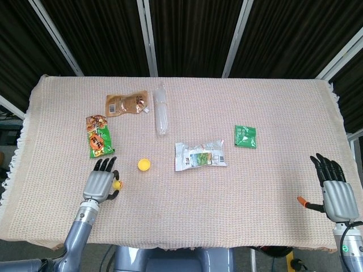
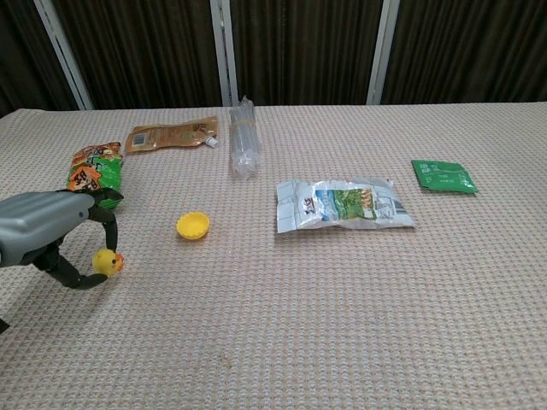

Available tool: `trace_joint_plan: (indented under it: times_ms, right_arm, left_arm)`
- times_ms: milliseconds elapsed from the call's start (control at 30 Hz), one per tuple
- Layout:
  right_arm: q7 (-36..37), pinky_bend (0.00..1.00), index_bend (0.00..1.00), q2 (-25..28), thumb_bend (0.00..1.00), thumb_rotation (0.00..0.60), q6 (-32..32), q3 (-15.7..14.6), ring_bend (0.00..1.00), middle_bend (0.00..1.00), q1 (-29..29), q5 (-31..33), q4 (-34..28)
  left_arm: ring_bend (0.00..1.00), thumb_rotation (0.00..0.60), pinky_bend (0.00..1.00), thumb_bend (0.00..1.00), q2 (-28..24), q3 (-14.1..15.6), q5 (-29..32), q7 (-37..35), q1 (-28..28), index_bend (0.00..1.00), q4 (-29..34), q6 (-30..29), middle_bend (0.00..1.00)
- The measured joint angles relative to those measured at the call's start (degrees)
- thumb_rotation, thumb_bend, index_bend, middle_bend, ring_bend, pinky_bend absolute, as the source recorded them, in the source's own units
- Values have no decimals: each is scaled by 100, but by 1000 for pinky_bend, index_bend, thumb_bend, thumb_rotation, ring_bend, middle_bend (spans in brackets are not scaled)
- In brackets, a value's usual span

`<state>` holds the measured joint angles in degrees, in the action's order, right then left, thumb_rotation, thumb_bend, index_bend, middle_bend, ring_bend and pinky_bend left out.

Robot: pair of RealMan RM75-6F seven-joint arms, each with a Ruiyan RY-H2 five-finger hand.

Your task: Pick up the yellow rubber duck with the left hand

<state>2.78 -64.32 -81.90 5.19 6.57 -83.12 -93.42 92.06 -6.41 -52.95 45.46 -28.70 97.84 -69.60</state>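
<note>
The yellow rubber duck [image 1: 118, 184] [image 2: 108, 261] is small, with an orange beak, and sits near the table's front left. My left hand [image 1: 100, 184] [image 2: 44, 231] pinches it between the thumb and the curled fingers, and it looks raised slightly off the cloth. My right hand [image 1: 334, 191] hovers at the table's front right corner in the head view, fingers spread and holding nothing. The chest view does not show it.
A yellow cap [image 1: 144, 164] lies just right of the duck. Behind the left hand is a green-orange snack bag [image 1: 99, 136], then a brown pouch [image 1: 126, 103] and a clear plastic packet. A white-green packet [image 1: 199, 155] and a green sachet [image 1: 245, 136] lie mid-table.
</note>
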Motion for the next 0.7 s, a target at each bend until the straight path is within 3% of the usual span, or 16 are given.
trace_joint_plan:
  times_ms: [367,700]
  right_arm:
    - [13,0,8,20,13,600,74,-4,0,0,12,53,-11]
    - [98,0,8,63,13,600,104,2,0,0,16,71,-36]
  left_arm:
    - [0,600,0,377,51,-460,292,318,-584,475,-138,212,0]
    - [0,600,0,378,560,-865,920,633,-1221,475,-724,433,0]
